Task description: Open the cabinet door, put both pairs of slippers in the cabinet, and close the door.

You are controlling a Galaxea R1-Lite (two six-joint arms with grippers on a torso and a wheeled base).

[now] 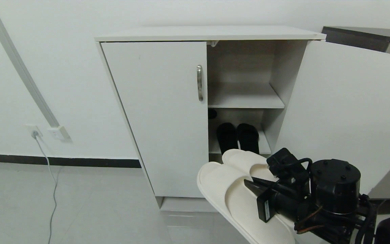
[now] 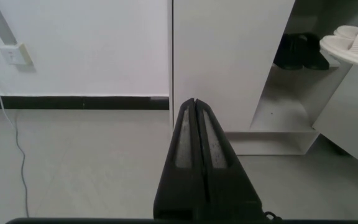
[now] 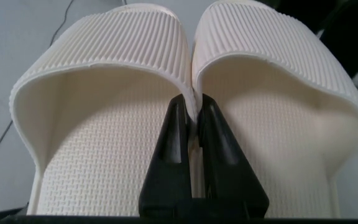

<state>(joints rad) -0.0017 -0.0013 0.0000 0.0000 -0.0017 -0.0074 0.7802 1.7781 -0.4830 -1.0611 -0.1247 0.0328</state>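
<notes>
Right gripper [image 3: 192,107] is clamped on the white slippers [image 1: 223,184]. Their inner edges are pinched together between the nearly closed jaws, so the pair is carried side by side, uppers facing up. The pair is held off the floor [image 1: 80,203], toes pointed at the cabinet [image 1: 208,34], just in front of its open right half and not yet inside.

Left gripper [image 2: 194,102] is closed, fingers pressed flat against each other, nothing gripped. It is pointed toward the cabinet's closed left side, above the floor and well apart from the white pair.

The right door [image 1: 347,112] is swung wide open toward the robot's right. The left door [image 1: 154,118] is shut, with a metal handle [image 1: 199,83] set upright near its inner edge.

The black slippers [image 1: 237,137] are already placed on the lower shelf [image 1: 266,147] of the open compartment, side by side. The upper shelf [image 1: 245,96] is seen above them.

A wall socket [image 1: 34,130] with a cable [image 1: 51,176] plugged in is seen on the wall to the left, well apart from the cabinet.
</notes>
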